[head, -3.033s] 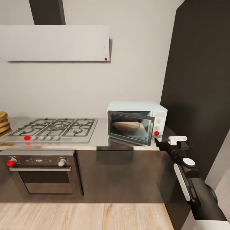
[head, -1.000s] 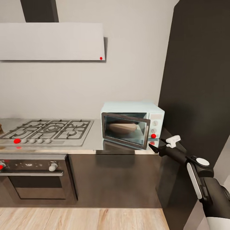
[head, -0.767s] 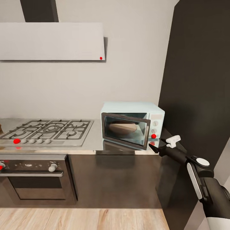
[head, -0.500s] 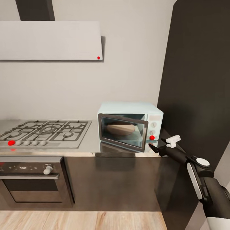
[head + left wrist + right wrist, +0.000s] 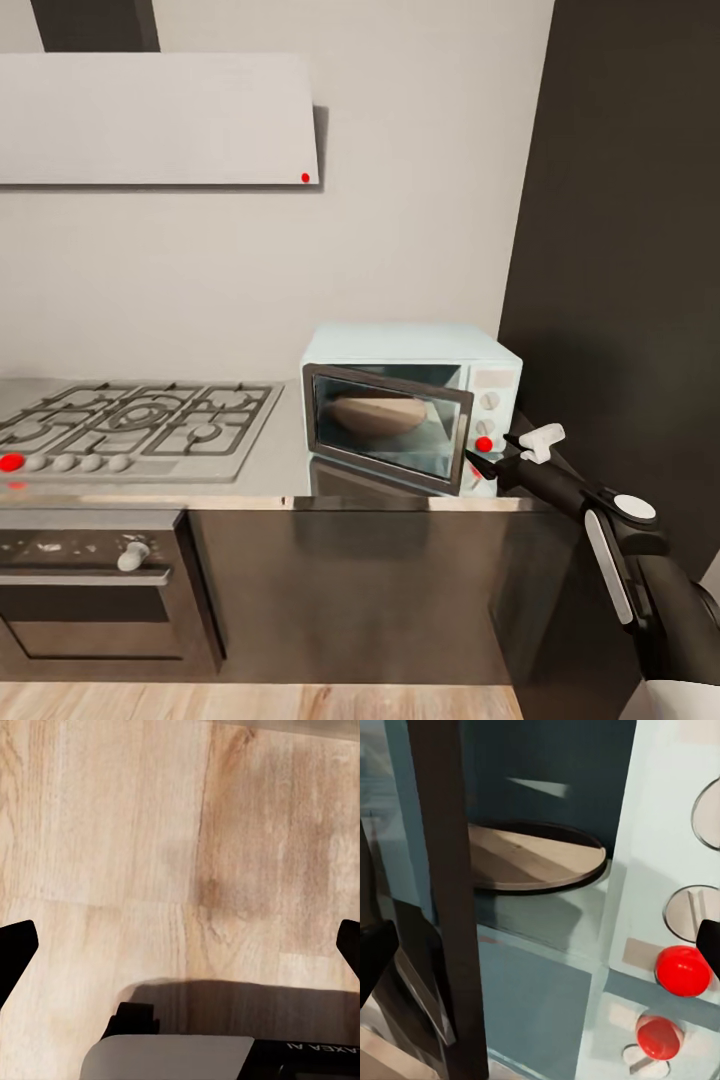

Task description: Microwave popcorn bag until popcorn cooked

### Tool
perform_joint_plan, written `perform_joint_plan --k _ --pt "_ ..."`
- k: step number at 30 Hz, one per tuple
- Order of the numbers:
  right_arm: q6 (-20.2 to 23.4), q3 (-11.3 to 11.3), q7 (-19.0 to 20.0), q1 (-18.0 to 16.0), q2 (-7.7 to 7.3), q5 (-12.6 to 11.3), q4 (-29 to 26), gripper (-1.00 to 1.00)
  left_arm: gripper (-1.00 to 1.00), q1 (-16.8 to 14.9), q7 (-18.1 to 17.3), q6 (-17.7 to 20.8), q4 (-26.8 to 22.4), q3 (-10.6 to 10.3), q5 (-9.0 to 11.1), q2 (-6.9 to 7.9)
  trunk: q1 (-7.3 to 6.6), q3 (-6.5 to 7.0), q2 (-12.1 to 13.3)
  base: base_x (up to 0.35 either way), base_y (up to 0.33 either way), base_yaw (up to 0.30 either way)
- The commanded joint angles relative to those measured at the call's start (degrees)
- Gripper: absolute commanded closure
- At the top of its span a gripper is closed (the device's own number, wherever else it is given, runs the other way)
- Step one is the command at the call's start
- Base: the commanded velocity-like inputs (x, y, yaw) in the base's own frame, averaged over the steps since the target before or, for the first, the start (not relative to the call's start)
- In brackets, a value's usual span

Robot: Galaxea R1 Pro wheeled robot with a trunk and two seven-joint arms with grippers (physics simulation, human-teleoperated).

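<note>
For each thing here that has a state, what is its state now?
microwave: on the countertop, door slightly ajar.
turntable: inside the microwave, nothing on it.
right gripper: open, at the door's free edge.
left gripper: open, over wooden floor.
oven: door closed.

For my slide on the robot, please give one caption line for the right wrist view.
Open right claw at the ajar microwave door, beside its red button.

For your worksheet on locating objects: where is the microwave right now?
In the head view, the microwave sits on the countertop, right of the gas hob, beside the dark cabinet; its door is ajar.
</note>
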Motion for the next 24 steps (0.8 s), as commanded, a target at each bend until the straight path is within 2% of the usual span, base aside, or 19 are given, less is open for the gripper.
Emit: perform_joint_plan --k 1,10,15,24 --pt "0.44 -0.08 0.26 -0.05 0.0 -0.07 -0.05 -1.0 -1.0 -0.04 -0.03 -0.17 0.04 0.27 0.07 -0.04 0.0 -0.06 -0.03 0.012 0.0 0.0" --pt "0.44 -0.08 0.32 -0.05 0.0 -0.07 -0.05 -1.0 -1.0 -0.04 -0.03 -0.18 0.04 0.26 0.05 -0.04 0.0 -0.06 -0.03 0.001 -0.003 0.0" --pt "0.44 -0.08 0.35 -0.05 0.0 -0.07 -0.05 -1.0 -1.0 -0.04 -0.03 -0.18 0.04 0.33 -0.04 -0.04 0.0 -0.06 -0.03 0.0 -0.188 0.0" --pt "0.44 -0.08 0.35 -0.05 0.0 -0.04 -0.05 -1.0 -1.0 -0.04 -0.03 -0.17 0.04 0.38 0.13 -0.04 0.0 -0.06 -0.03 0.037 -0.013 0.0"
